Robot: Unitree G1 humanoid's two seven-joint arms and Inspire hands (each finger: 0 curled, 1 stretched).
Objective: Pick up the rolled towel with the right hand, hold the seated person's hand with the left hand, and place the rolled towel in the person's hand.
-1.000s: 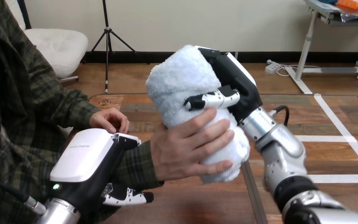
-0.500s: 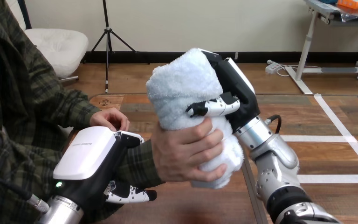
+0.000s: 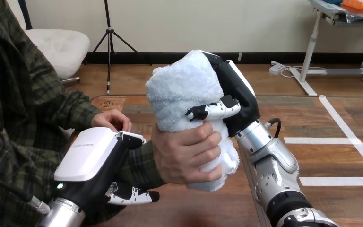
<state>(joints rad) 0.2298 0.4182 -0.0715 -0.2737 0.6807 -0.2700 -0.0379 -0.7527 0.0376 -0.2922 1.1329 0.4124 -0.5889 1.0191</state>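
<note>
Handover step. The right hand [image 3: 234, 92] holds the rolled towel [image 3: 182, 87] upright, its fingers [image 3: 212, 110] curled round the roll's middle. Just below those fingers the person's hand [image 3: 184, 158] wraps the towel's lower part — both grip it. The left hand [image 3: 92, 163] is beside the person's forearm, its fingers under the sleeve. Next, probably: the right fingers uncurl and draw clear without tugging the towel. The right thumb is hidden behind the towel.
</note>
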